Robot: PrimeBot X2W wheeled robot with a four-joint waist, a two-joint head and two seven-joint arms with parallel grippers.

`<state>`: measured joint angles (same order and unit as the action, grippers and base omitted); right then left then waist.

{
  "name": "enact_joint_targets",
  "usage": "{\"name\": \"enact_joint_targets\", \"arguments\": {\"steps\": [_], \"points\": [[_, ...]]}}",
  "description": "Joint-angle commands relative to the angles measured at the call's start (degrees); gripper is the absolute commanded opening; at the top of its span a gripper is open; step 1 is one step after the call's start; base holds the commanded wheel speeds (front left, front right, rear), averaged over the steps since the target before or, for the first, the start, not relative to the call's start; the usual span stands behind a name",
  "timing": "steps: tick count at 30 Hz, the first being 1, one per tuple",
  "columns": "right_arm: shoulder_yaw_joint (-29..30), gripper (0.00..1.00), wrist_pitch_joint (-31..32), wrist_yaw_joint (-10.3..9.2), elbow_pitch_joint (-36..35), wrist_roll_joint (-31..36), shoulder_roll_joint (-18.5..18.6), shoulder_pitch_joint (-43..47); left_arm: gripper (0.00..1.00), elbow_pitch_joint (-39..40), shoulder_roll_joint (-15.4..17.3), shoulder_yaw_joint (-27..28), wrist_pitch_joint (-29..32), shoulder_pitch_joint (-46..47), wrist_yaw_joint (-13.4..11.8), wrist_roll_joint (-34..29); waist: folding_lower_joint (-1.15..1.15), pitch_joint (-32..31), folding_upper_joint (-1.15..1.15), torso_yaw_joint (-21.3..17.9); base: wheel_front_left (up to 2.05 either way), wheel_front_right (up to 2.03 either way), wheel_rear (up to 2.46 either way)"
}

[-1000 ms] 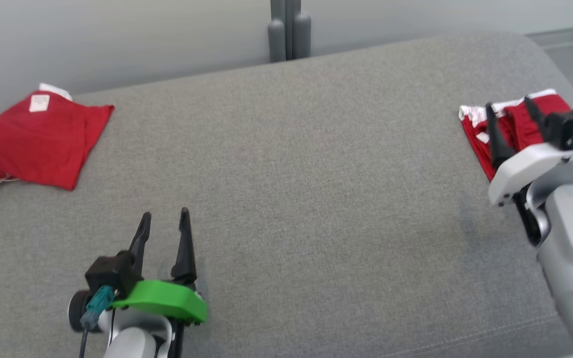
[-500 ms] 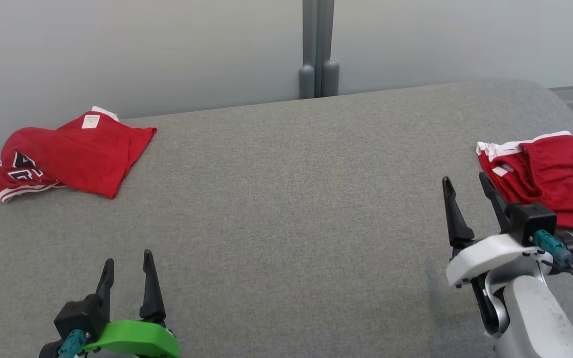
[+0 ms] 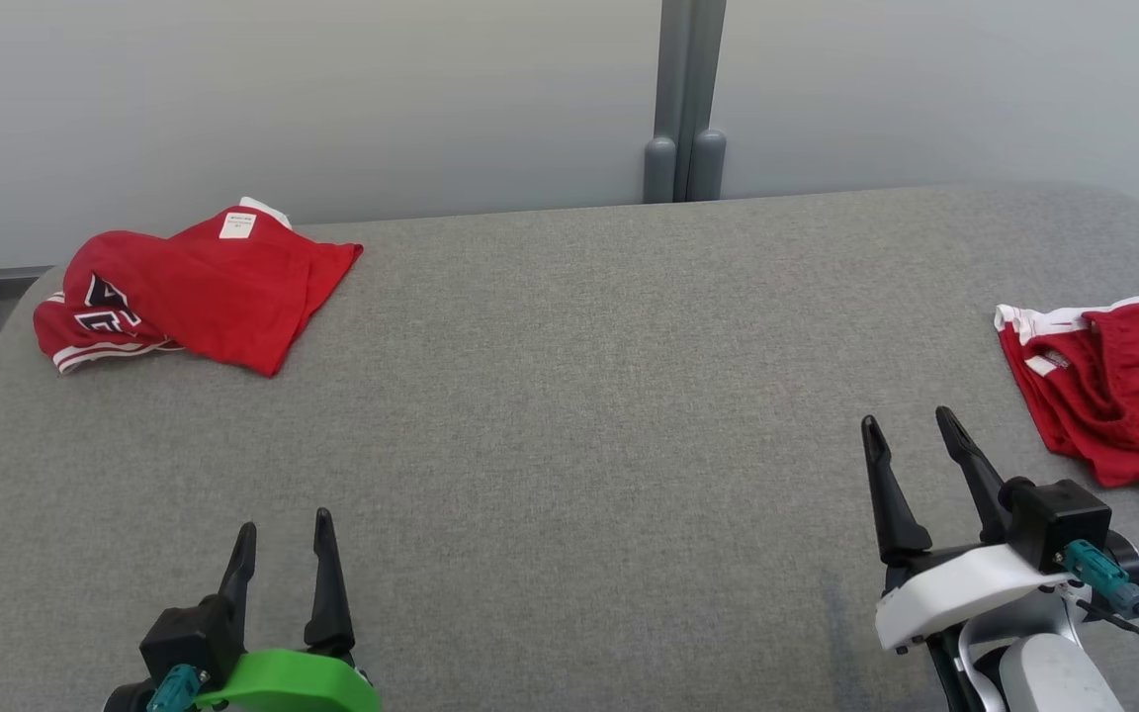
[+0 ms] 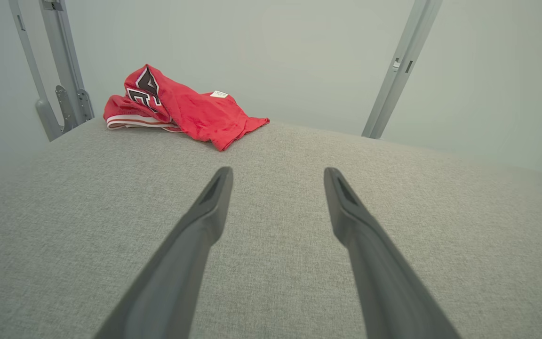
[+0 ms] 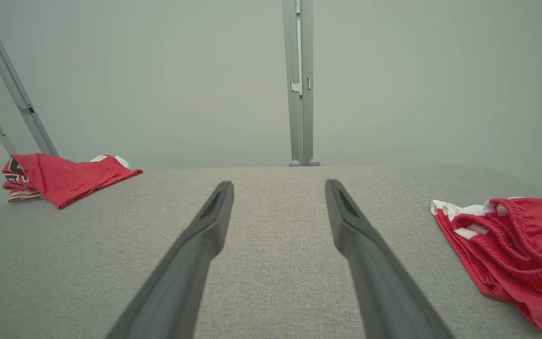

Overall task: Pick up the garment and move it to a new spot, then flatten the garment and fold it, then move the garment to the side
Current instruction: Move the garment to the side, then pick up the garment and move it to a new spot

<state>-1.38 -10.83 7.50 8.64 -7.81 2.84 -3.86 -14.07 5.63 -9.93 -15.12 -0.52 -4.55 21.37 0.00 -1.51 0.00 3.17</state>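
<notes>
A crumpled red garment (image 3: pixel 204 292) with dark lettering, white stripes and a white tag lies at the far left of the grey padded surface (image 3: pixel 569 396); it is also in the left wrist view (image 4: pixel 191 110) and the right wrist view (image 5: pixel 59 179). A second red garment (image 3: pixel 1123 386) with a white band lies bunched at the right edge, also in the right wrist view (image 5: pixel 520 245). My left gripper (image 3: pixel 285 521) stands open and empty at the near left (image 4: pixel 278 170). My right gripper (image 3: pixel 906 418) is open and empty at the near right (image 5: pixel 278 183), just left of the second garment and apart from it.
A pale wall runs behind the surface, with a grey upright post (image 3: pixel 685 99) at its middle. Metal frame bars (image 4: pixel 59 70) stand past the far left corner. The surface rounds off at its left and right ends.
The camera has shifted, so the whole picture has moved. My right gripper has drawn back from over the right-hand garment towards the near edge, still open. The left gripper stays open at the near left.
</notes>
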Motion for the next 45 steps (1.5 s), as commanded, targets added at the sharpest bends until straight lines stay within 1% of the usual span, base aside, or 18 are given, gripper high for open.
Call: {"name": "enact_joint_targets", "arguments": {"steps": [1,6,22,30,34,35,37,39,45], "points": [[-0.36,1.00,0.03,-0.02,-0.64,-0.90,0.14,0.96,1.00,-0.27,-0.16,-0.17,-0.02,0.82,0.39,-0.39,0.00,0.03,0.00,0.12,0.00,0.00,0.00],[-0.97,1.00,0.14,-0.02,-0.91,-2.24,0.14,1.79,1.00,-0.76,-0.29,-0.42,-0.02,1.31,0.89,-0.46,0.00,-0.11,0.00,0.16,0.00,0.00,0.00],[-1.91,1.00,0.81,-0.02,-0.40,-2.76,0.14,2.76,1.00,-1.55,-0.47,-0.87,-0.02,1.32,1.51,-0.65,0.00,-0.88,0.00,0.39,0.00,0.00,0.00],[-1.54,1.00,0.35,-0.01,-0.59,-2.73,0.13,3.42,1.00,-1.99,-0.36,-1.49,-0.01,1.43,1.73,-0.70,0.00,-1.22,0.00,1.86,0.00,0.00,0.00],[-1.59,1.00,-0.25,-0.01,-0.95,-2.77,0.13,3.53,1.00,-2.00,-0.26,-1.82,0.02,1.80,1.68,-0.77,0.00,-1.28,0.00,4.24,0.00,0.00,0.00],[-1.59,1.00,-0.25,-0.01,-0.95,-2.77,0.13,3.53,1.00,-2.00,-0.26,-1.82,0.02,1.80,1.68,-0.77,0.00,-1.28,0.00,4.24,0.00,0.00,0.00],[-1.44,1.00,-0.51,-0.02,-1.10,-2.73,0.13,3.57,1.00,-1.92,-0.15,-1.93,0.09,2.10,1.65,-0.88,0.00,-1.21,0.00,6.21,0.00,0.00,0.00],[-1.36,1.00,-0.78,-0.01,-1.28,-2.74,0.12,3.54,1.00,-1.72,0.06,-1.98,0.13,2.35,1.52,-0.95,0.00,-1.09,0.00,8.58,0.00,0.00,0.00],[-1.51,1.00,-1.43,-0.01,-1.35,-3.30,0.13,2.97,1.00,-0.98,0.56,-1.80,0.20,2.81,1.12,-0.93,0.00,-0.45,0.00,17.36,0.00,0.00,0.00]]}}
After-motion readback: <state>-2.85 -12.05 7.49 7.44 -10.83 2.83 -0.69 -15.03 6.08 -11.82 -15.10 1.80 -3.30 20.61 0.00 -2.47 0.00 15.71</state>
